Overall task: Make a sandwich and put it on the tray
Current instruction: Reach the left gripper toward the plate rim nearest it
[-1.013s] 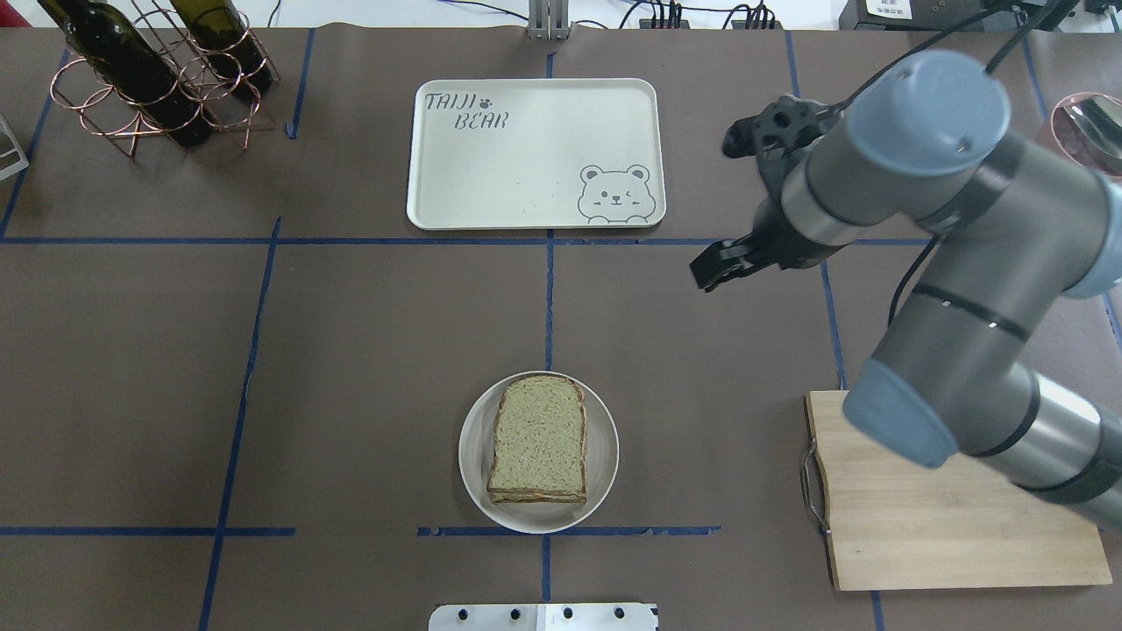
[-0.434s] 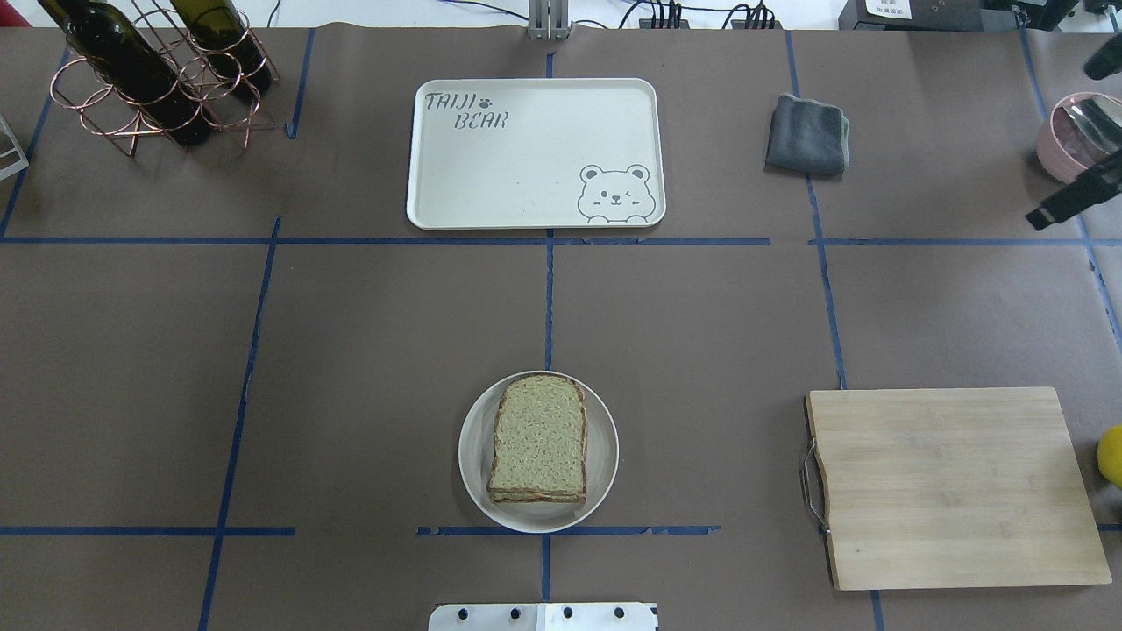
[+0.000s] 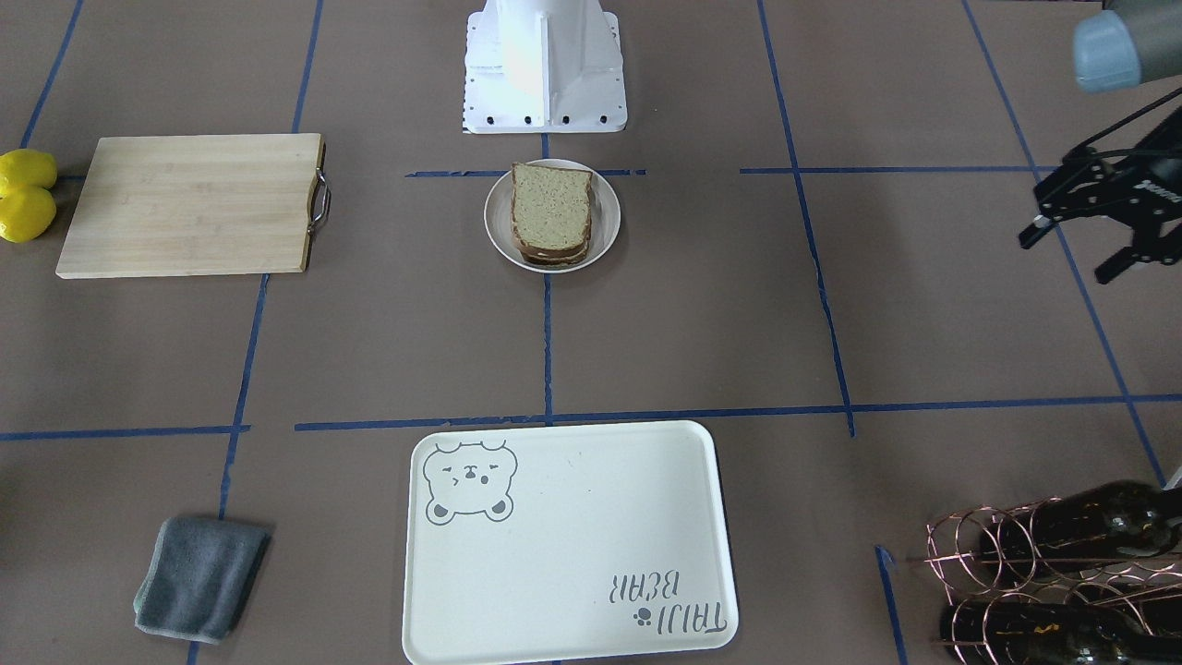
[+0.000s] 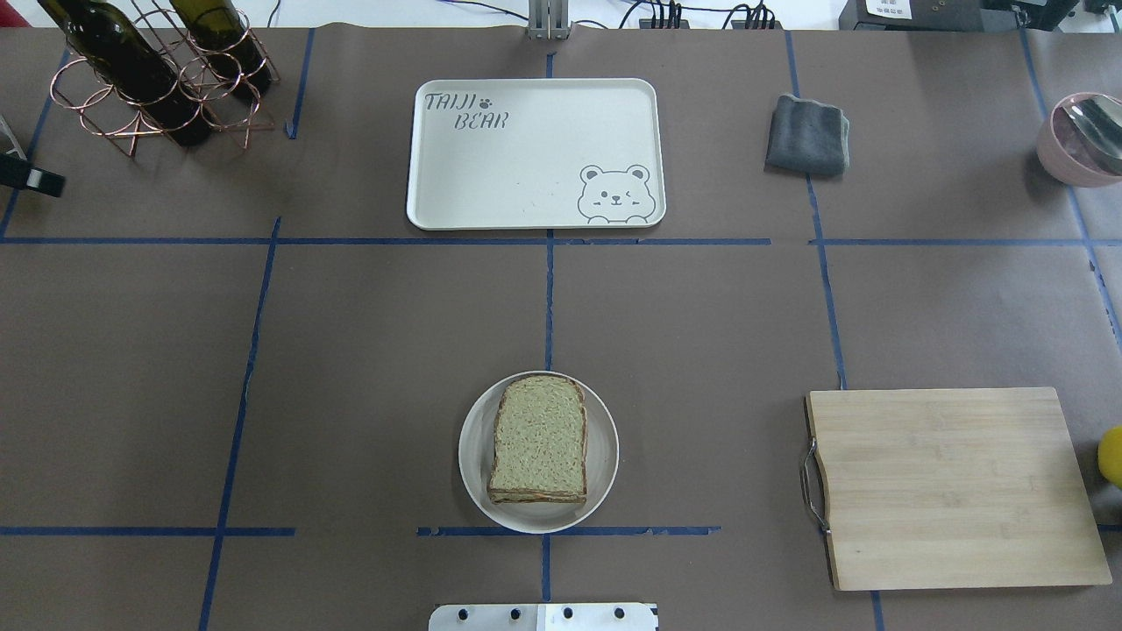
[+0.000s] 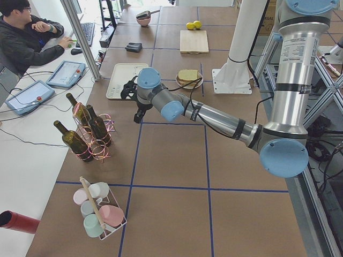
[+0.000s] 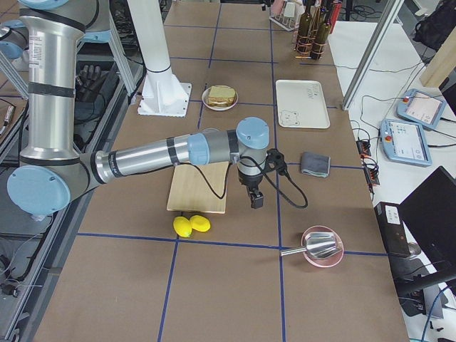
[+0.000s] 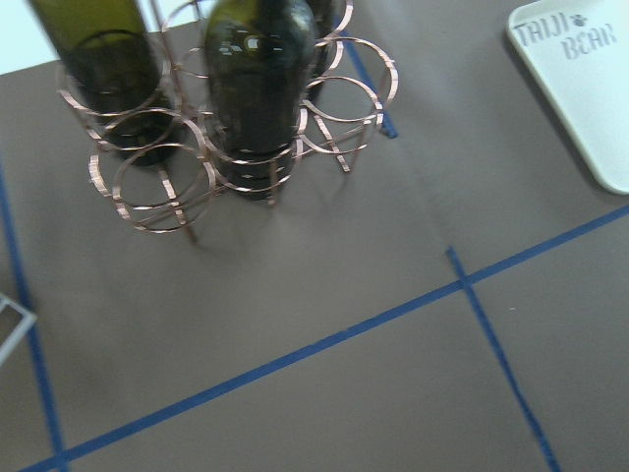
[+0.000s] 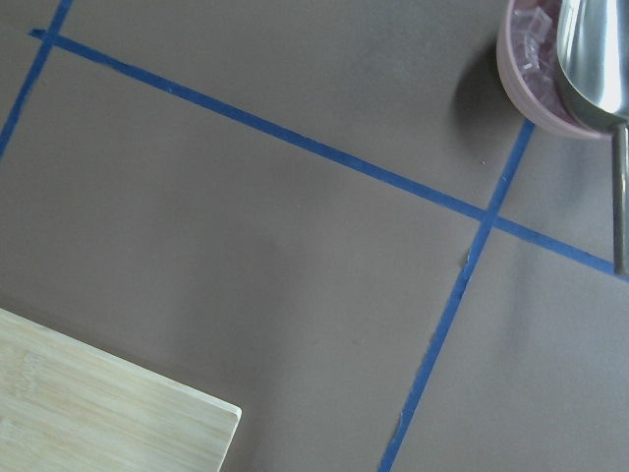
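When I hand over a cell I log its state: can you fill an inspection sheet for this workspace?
Surface: brown table, blue tape grid.
Job's things: sandwich on white plate; tray apart, sandwich not yet on it.
Clutter: cutting board, lemons, grey cloth, pink bowl with scoop, bottle rack.
Claws: left claw seems open, holding nothing; right claw beside the cutting board, open.
Cables: black cable loops off the right wrist.
Surroundings: operator seated at a side desk.

My right claw (image 6: 255,201) shows only side-on, jaws open; a lemon (image 4: 1111,456) is edge-cropped overhead.
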